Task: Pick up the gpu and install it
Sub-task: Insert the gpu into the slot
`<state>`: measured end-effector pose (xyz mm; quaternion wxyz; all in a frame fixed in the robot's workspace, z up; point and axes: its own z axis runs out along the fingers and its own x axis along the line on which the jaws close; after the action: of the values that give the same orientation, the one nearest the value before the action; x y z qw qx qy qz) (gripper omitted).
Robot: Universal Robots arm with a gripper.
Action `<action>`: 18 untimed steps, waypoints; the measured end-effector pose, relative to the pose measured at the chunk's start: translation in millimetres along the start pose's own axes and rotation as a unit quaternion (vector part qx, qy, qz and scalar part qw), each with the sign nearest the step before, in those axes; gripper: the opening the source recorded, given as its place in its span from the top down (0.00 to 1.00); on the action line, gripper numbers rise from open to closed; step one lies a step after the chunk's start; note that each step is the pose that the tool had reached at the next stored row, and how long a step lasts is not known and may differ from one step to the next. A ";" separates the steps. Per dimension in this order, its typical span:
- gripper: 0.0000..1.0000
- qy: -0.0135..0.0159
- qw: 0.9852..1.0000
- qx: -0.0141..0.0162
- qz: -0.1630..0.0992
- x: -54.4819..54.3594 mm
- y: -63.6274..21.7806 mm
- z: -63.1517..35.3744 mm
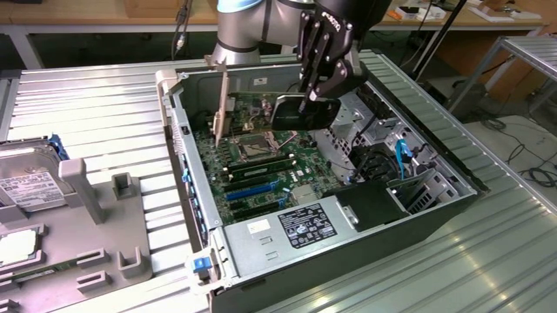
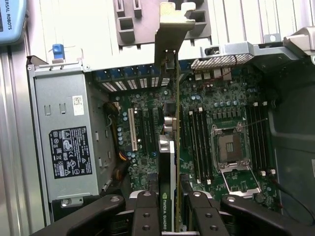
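Note:
The gpu (image 1: 301, 112) hangs edge-down above the open computer case (image 1: 179, 124), its black cooler facing the exterior camera and its long silver bracket (image 1: 222, 98) standing toward the case's rear wall. My gripper (image 1: 316, 88) is shut on the card's upper edge. In the wrist view the gpu (image 2: 170, 157) runs edge-on between my two black fingers (image 2: 145, 211), with the bracket (image 2: 172, 34) at its far end. The green motherboard (image 2: 221, 123) lies below the card, which is above the slots and apart from the board.
A grey power supply (image 1: 296, 228) fills the case's near corner. Memory sticks (image 1: 252, 171) and the CPU socket (image 1: 257, 149) sit on the board. Drive bays and cables (image 1: 392, 163) line the exterior view's right. A hard drive (image 1: 26, 179) and grey fixture (image 1: 87, 215) lie outside.

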<state>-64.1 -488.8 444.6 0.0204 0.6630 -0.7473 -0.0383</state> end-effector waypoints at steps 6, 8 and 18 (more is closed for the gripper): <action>0.73 0.000 1.000 0.000 0.000 -0.9 -1.6 -0.1; 0.73 0.000 1.000 0.000 0.000 -0.9 -1.6 -0.1; 0.73 0.000 1.000 0.003 0.000 -0.9 -1.9 3.3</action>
<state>-62.3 -488.0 441.2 0.0178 0.6632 -0.7474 -0.0360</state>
